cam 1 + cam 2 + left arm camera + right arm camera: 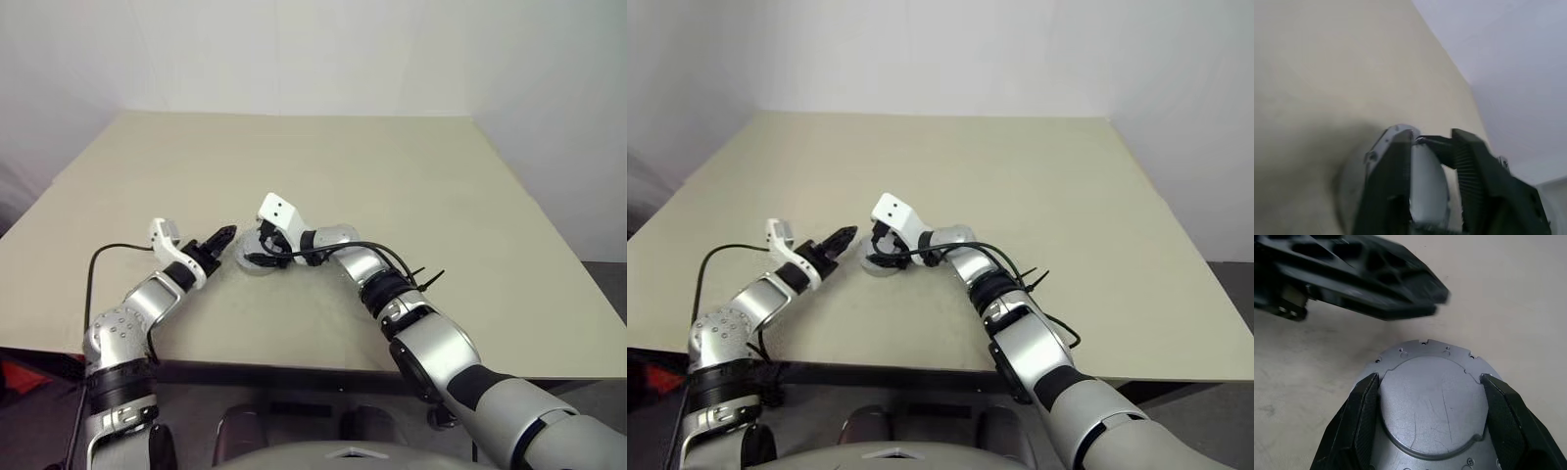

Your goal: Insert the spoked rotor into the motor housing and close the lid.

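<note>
right wrist view: lid hides the housing, right tool clamping it.

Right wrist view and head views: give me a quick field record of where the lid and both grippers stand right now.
lid: smooth grey face up, seated on the motor housing on the table
right gripper: fingers either side of the lid's raised centre, touching it
left gripper: beside the housing, above the table, holding nothing
spoked rotor: hidden, cannot confirm
lid alignment: cannot tell
</note>
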`<state>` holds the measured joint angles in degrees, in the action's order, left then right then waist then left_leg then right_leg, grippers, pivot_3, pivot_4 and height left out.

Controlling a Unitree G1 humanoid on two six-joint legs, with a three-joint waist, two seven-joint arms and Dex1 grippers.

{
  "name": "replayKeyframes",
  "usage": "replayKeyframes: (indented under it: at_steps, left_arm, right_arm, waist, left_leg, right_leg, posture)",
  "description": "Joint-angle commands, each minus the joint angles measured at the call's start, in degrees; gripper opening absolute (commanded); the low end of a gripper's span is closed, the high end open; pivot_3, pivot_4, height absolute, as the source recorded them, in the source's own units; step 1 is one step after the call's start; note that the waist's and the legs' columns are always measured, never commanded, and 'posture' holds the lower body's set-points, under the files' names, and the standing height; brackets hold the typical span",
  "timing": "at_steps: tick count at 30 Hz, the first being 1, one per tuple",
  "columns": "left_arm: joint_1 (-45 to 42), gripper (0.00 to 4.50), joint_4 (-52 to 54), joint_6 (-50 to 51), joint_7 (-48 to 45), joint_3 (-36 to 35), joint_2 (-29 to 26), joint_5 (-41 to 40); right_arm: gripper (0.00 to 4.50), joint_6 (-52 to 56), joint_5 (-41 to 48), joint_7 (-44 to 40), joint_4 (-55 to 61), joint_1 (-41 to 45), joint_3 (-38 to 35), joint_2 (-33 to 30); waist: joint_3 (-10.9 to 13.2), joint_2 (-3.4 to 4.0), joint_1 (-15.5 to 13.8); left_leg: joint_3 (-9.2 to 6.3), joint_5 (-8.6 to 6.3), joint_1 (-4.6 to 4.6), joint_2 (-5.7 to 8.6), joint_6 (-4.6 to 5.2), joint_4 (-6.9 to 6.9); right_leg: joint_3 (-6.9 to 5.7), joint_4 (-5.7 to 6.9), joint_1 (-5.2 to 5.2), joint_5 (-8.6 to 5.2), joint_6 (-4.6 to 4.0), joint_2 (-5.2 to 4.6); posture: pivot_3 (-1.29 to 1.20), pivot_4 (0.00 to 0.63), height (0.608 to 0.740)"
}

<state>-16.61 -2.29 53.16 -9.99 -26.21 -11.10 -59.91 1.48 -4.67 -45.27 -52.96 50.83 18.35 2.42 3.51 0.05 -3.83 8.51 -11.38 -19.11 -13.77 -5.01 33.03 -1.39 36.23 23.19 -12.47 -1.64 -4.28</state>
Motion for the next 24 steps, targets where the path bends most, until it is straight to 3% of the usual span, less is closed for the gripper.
replayKeyframes:
  at_steps: [1,8,17,21,24]
  left_arm:
    - [-2.0,0.04,-0.6,1.1,-1.0,0.9,0.3,-1.4]
    - [-3.5,0.01,-6.8,4.5,2.7,1.8,0.5,0.6]
    - [-2.7,0.01,-7.9,7.0,6.4,-1.2,-0.3,-0.4]
    - [-2.5,0.0,-7.6,7.8,7.2,-2.3,-0.6,-1.0]
    - [-2.4,0.0,-7.3,8.4,7.6,-2.8,-0.6,-1.5]
  right_arm:
    - [3.18,2.4,-3.2,1.0,-3.3,-1.6,1.6,-1.5]
    - [3.18,2.1,-2.9,1.5,-3.2,-1.3,1.2,-1.4]
    - [3.18,3.3,-1.9,0.3,-2.7,-1.1,0.4,-1.8]
    - [4.48,3.4,-1.9,-0.8,-1.1,-1.1,0.7,-2.1]
    - [4.48,3.2,-2.2,-0.2,-0.3,-1.0,0.9,-2.0]
  waist:
    - [0.0,0.01,0.0]
    - [0.0,0.06,-0.1]
    - [-0.5,0.66,-0.1]
    - [-0.5,0.61,-0.1]
    - [-0.5,0.59,-0.1]
  left_leg:
    - [0.0,0.0,-0.01,0.0,0.0,0.0]
    - [0.01,0.0,0.0,0.01,0.0,-0.01]
    - [0.01,0.0,0.04,0.04,0.0,-0.21]
    - [0.01,0.0,-0.01,0.04,0.0,-0.25]
    - [0.01,0.0,-0.01,0.04,0.0,-0.26]
  right_leg:
    - [0.0,-0.03,0.0,0.0,0.0,0.0]
    - [0.0,-0.07,-0.02,0.0,0.01,-0.01]
    - [-0.03,-0.5,-0.24,0.0,0.02,-0.01]
    - [-0.04,-0.57,-0.23,0.0,0.02,-0.01]
    - [-0.05,-0.64,-0.27,0.0,0.02,-0.01]
  posture:
    - [0.0,0.0,0.74]
    - [0.0,0.0,0.74]
    - [0.0,0.0,0.74]
    - [0.0,0.0,0.74]
    - [0.0,0.0,0.74]
